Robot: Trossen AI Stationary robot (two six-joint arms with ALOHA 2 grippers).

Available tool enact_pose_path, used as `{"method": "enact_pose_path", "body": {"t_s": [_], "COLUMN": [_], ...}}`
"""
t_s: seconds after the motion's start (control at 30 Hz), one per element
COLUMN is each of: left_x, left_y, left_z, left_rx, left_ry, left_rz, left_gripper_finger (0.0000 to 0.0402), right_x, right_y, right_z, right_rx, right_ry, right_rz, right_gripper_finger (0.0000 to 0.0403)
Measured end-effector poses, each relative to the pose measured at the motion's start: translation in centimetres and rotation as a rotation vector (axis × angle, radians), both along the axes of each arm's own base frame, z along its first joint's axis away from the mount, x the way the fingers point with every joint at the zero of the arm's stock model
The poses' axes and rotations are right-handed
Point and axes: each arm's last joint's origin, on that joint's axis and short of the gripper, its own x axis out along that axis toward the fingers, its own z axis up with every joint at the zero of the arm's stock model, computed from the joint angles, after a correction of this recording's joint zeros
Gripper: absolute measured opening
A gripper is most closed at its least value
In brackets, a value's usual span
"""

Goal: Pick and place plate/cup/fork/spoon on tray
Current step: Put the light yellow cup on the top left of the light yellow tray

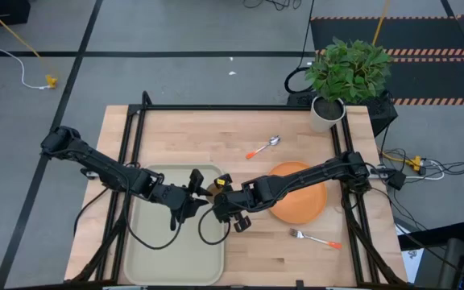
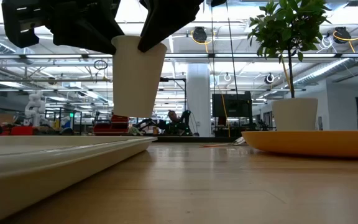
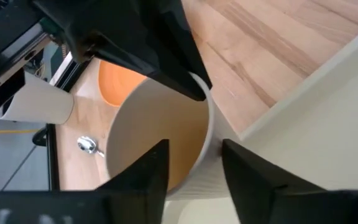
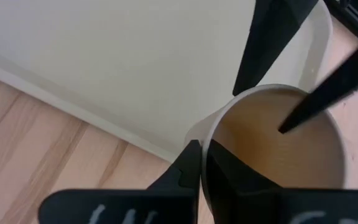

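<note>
The cup [image 2: 138,76] hangs clear of the bench [image 1: 256,173], upright, at the upper left of the low view, above the right rim of the tray [image 1: 176,242]. Both arms meet at it near the middle of the high view. The right gripper [image 4: 205,163] has its fingers clamped on the cup's rim, one finger inside the wall and one outside. The left gripper [image 3: 194,163] also straddles the rim, one finger [image 3: 143,174] inside the cup and the other [image 3: 253,177] outside it, narrow around the wall; whether they press on it cannot be told.

The tray lies at the lower left of the bench in the high view. The plate [image 1: 300,193] sits flat to the right of centre, partly under the right arm. The spoon [image 1: 264,147] lies above the plate, apart from it, and the fork [image 1: 316,238] lies below the plate toward the lower right. A potted plant [image 1: 345,76] in a white pot stands at the bench's upper right corner.
</note>
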Motion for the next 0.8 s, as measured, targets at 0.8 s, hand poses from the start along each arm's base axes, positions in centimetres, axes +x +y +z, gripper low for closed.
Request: {"method": "enact_pose_path", "body": {"t_s": [0.8], "left_x": [-0.6], "left_y": [-0.1], "left_z": [-0.7], "left_rx": [-0.031], "left_ry": [0.092], "left_rz": [-0.014], "left_gripper_finger": [0.0005], "right_x": [0.4], "right_y": [0.0], "right_z": [-2.5], "right_rx": [-0.056], "right_ry": [-0.073], "right_rz": [0.040], "right_gripper_finger": [0.0054]}}
